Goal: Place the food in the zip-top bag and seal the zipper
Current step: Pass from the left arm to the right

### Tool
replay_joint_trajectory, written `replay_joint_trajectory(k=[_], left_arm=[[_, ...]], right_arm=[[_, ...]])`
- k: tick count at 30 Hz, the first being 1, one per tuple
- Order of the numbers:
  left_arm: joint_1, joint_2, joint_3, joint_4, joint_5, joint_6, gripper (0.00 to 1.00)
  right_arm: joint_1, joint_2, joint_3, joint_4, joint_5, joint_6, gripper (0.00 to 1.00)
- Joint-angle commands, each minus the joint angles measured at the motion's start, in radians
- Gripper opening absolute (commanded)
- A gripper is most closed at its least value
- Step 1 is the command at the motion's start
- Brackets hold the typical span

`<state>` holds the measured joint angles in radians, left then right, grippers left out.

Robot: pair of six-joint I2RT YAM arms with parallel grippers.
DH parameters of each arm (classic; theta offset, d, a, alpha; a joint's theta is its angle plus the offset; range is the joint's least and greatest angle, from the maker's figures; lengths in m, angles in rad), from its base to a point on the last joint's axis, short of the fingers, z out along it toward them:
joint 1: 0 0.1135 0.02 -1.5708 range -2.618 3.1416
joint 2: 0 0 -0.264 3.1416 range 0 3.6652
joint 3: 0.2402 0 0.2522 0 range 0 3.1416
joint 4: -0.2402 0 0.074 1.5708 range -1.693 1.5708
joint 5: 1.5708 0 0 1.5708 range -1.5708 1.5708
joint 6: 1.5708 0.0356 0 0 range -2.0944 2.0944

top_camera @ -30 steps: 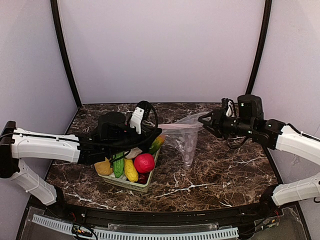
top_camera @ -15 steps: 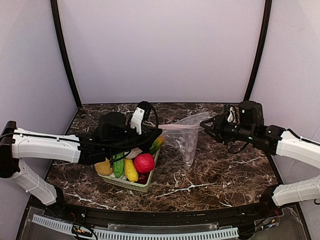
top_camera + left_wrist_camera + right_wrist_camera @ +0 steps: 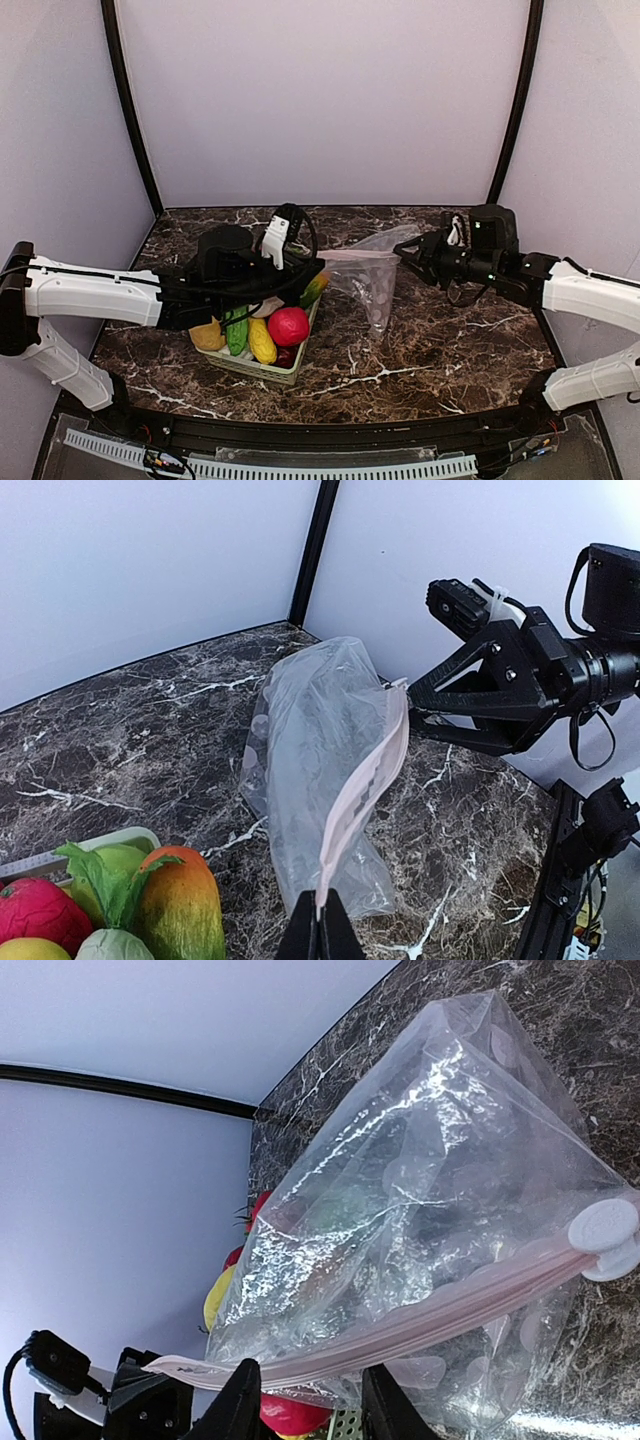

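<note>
The zip-top bag (image 3: 372,282) hangs clear and empty between my two grippers. My left gripper (image 3: 312,262) is shut on one end of the pink zipper (image 3: 365,780), as the left wrist view (image 3: 322,925) shows. My right gripper (image 3: 405,256) is open at the other end, and its fingers (image 3: 240,1400) are closing on the strip. The white slider (image 3: 603,1228) sits at that right end. The food lies in the basket: a red fruit (image 3: 288,326), a yellow piece (image 3: 262,340), a green one (image 3: 237,330) and an orange-green mango (image 3: 178,905).
The pale green slatted basket (image 3: 272,373) stands on the marble table under my left arm, left of the bag. The bag's lower corner touches the table (image 3: 440,340). Dark posts and pale walls close in the back and sides.
My right gripper has moved a little down. My left gripper and the basket have not moved.
</note>
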<state>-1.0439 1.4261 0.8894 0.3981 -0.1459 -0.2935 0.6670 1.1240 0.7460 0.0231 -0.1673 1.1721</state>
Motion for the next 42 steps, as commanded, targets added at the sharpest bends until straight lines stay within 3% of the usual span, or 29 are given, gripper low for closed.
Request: replay_joint_trajectory(k=[1, 10, 24, 31, 36, 38, 42], left_arm=[[-0.008, -0.006, -0.026, 0.036, 0.016, -0.015, 0.01], [-0.015, 0.006, -0.027, 0.042, 0.027, -0.012, 0.01], [-0.030, 0.036, -0.024, 0.043, 0.011, -0.047, 0.01], [-0.030, 0.062, -0.005, 0.066, 0.036, -0.055, 0.01], [-0.030, 0.069, -0.004, 0.072, 0.087, -0.054, 0.01], [-0.030, 0.063, -0.006, 0.063, 0.106, -0.052, 0.05], [-0.030, 0.038, -0.004, 0.027, 0.131, -0.056, 0.36]], right_arm=[[0.006, 0.022, -0.002, 0.054, -0.014, 0.004, 0.33], [0.006, 0.053, -0.005, 0.078, -0.027, 0.008, 0.32], [0.006, 0.095, -0.010, 0.117, -0.043, 0.021, 0.22], [0.006, 0.127, 0.005, 0.136, -0.054, 0.019, 0.13], [0.005, 0.138, 0.026, 0.138, -0.045, 0.002, 0.00], [0.002, 0.130, 0.029, 0.137, -0.037, -0.009, 0.00], [-0.009, 0.100, 0.030, 0.126, -0.014, -0.046, 0.00]])
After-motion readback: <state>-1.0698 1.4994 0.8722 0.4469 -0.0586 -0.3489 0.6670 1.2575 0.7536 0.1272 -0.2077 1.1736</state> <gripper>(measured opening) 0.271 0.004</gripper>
